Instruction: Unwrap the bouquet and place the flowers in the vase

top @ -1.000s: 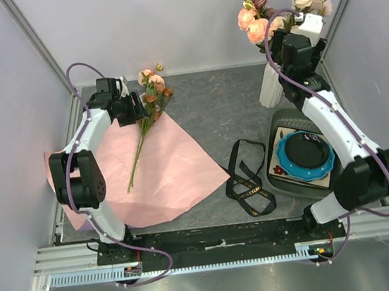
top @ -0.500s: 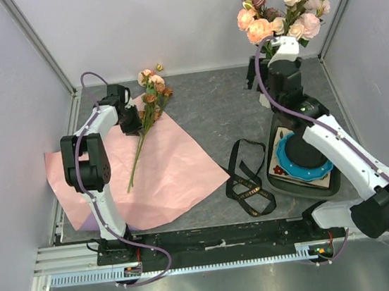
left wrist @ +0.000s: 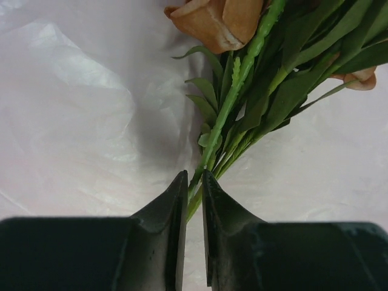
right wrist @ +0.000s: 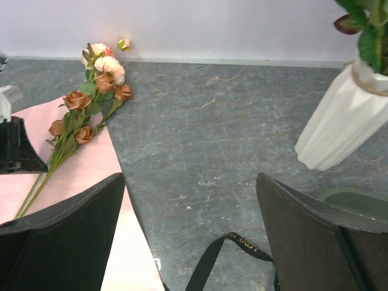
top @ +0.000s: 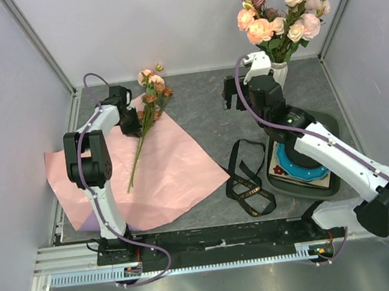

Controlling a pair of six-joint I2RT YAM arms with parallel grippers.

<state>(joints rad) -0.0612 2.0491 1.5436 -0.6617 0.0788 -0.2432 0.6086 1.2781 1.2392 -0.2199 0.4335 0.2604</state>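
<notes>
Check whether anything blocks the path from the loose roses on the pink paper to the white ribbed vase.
The open right gripper hangs between the peach and cream roses on green stems and the white ribbed vase; roses already in it crowd its neck.

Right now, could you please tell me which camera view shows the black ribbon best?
The top external view: the whole ribbon lies looped beside the pink paper. The right wrist view catches only a strip; the left wrist view shows none.
</notes>
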